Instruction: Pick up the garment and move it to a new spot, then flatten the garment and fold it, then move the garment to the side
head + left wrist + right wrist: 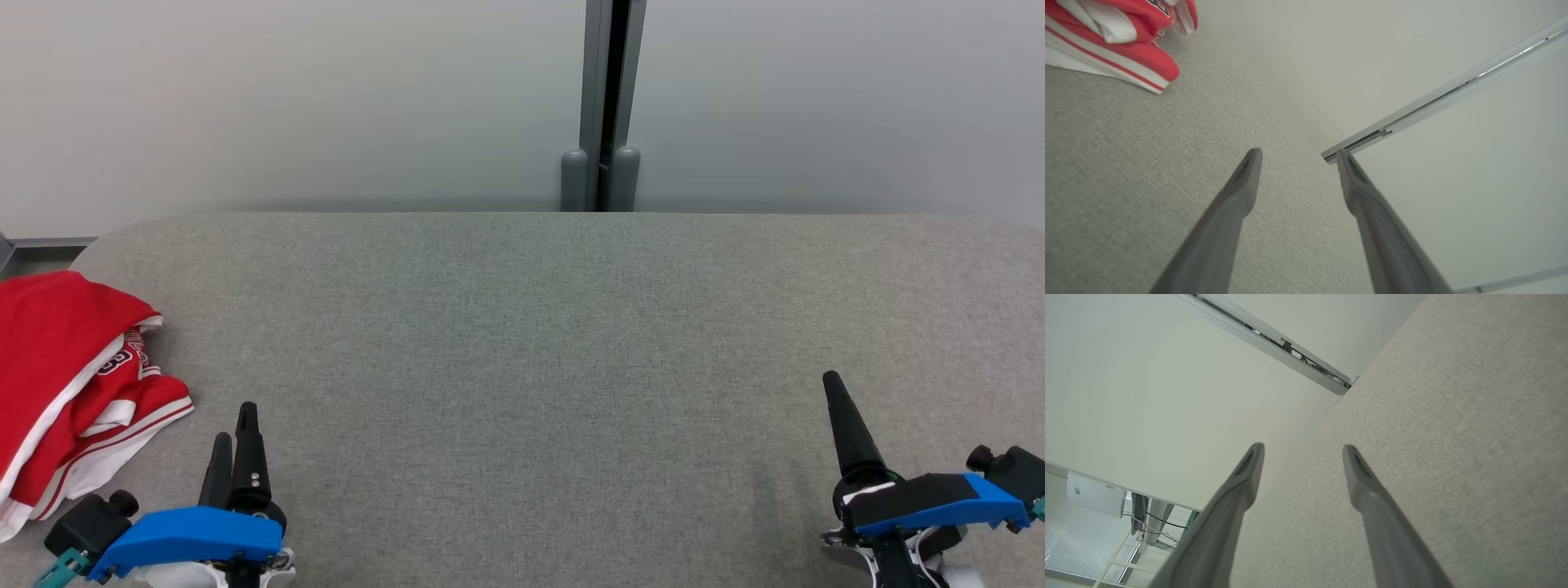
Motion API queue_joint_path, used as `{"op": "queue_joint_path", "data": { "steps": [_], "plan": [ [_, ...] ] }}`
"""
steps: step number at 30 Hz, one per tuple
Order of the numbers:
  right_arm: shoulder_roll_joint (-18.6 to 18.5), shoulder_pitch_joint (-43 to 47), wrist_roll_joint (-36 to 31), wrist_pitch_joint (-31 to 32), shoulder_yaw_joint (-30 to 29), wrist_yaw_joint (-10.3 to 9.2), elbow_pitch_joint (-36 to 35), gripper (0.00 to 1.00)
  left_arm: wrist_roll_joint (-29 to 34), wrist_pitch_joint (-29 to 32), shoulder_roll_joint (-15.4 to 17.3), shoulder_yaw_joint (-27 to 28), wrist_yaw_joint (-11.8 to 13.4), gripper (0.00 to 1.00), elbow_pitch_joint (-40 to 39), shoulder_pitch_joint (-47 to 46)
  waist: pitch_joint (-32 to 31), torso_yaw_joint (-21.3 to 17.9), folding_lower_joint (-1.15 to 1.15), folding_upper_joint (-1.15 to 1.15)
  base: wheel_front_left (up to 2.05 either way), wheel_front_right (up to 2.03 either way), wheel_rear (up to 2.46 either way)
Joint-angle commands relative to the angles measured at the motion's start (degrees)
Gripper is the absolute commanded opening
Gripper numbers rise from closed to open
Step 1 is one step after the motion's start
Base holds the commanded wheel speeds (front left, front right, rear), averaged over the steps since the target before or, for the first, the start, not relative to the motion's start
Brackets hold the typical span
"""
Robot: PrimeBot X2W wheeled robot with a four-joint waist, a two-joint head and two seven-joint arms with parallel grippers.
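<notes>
1. Garment point(65, 384) is found crumpled at the table's point(522, 367) left edge.
2. Left gripper point(1296, 152), spread wide and empty, is held just beside it; a thick fold should be pinched, then lifted clear.
3. Right gripper point(1303, 447), equally wide, is seen near the table's right edge.

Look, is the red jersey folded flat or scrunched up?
Scrunched up: the jersey lies in loose, uneven layers on the grey table.

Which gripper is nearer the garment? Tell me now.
Left. The left gripper is just beside the garment, apart from it; the right gripper is far across the table.
</notes>
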Motion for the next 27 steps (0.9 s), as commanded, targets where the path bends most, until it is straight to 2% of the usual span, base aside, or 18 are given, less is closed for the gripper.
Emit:
{"op": "queue_joint_path", "data": {
  "steps": [1, 14, 27],
  "plan": [
    [-0.5, -1.9, -2.1, -0.6, 0.0, 0.08, -0.8, 1.00, 2.1, -0.7, 0.5, 0.0, 0.1, 1.00, -0.4, -1.6, 0.0, 0.0, 0.00, 0.00, 0.00, 0.00, 0.00],
    [-0.2, -1.9, -17.0, -3.2, 0.5, 0.10, -1.0, 1.00, 14.2, -3.2, 0.9, -1.3, 0.3, 1.00, 0.2, -1.4, -0.2, -0.1, 0.00, 0.00, 0.00, 0.00, 0.00],
    [0.7, -1.1, -29.5, -5.3, 0.8, 0.11, 0.3, 1.00, 25.1, -5.4, 1.7, -3.5, 1.7, 1.00, 2.0, -1.4, -0.1, -0.2, 0.00, 0.00, 0.00, 0.00, 0.00]
  ]
}}
